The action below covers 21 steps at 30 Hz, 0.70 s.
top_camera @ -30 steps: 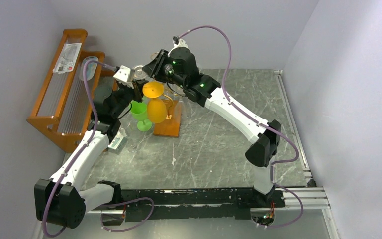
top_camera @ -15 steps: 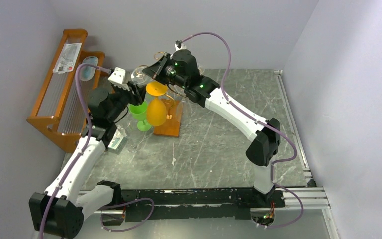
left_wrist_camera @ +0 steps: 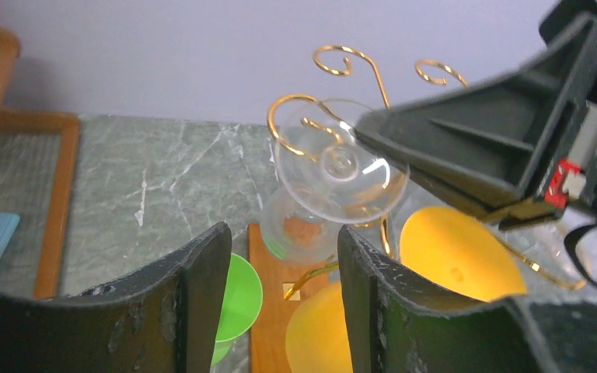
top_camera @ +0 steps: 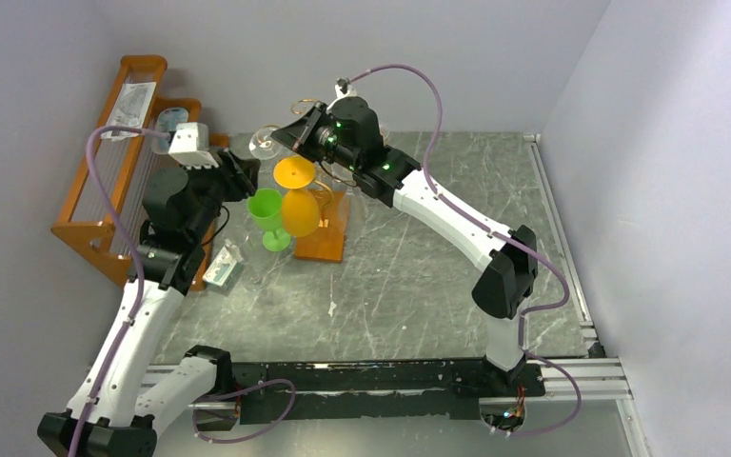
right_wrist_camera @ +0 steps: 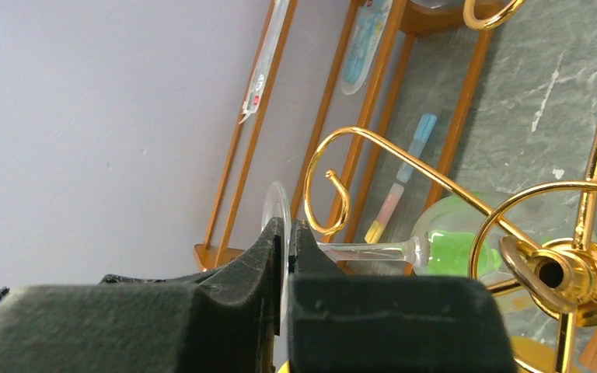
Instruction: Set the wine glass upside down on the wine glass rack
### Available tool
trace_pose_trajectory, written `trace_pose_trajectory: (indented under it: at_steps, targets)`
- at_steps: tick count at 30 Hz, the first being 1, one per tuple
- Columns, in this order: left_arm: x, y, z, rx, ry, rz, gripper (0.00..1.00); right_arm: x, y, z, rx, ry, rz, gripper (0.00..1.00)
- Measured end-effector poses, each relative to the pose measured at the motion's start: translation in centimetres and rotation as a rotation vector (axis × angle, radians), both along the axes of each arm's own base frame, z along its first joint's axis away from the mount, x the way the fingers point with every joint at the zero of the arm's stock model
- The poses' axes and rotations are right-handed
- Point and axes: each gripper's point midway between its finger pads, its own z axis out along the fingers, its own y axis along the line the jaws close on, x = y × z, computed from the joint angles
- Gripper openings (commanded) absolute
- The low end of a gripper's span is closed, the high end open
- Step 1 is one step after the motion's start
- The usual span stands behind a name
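Note:
My right gripper (top_camera: 288, 139) is shut on the foot of a clear wine glass (top_camera: 266, 141), gripping the disc's rim (right_wrist_camera: 275, 211) between the fingertips (right_wrist_camera: 288, 230). The glass's stem (right_wrist_camera: 365, 251) lies across a curled arm of the gold wire rack (right_wrist_camera: 404, 162). The rack (top_camera: 328, 190) stands on an orange-brown base (top_camera: 324, 238). In the left wrist view the clear foot (left_wrist_camera: 340, 162) sits against a gold curl (left_wrist_camera: 295, 116). My left gripper (top_camera: 236, 177) is open and empty (left_wrist_camera: 280, 272), to the left of the rack and apart from the glass.
An orange glass (top_camera: 297, 195) hangs upside down on the rack, and a green glass (top_camera: 268, 217) is beside its base. A stepped wooden shelf (top_camera: 114, 181) stands at the left wall. A small clear packet (top_camera: 224, 267) lies on the marble table.
My left arm has drawn back to the left, away from the glass's foot and the rack. My right gripper shifted slightly with the clear glass, then held still.

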Motion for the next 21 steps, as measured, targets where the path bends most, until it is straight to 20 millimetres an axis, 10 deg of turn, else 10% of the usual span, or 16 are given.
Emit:
trace_pose_trajectory:
  at_steps: [12, 21]
  targets:
    - [-0.5, 1.4, 2.6, -0.337, 0.115, 0.164, 0.80, -0.5, 0.3, 0.3, 0.036, 0.009, 0.035, 0.00]
    - [1.4, 0.3, 2.8, -0.467, 0.195, 0.103, 0.61, -1.2, 0.2, 1.2, 0.068, 0.001, 0.060, 0.00]
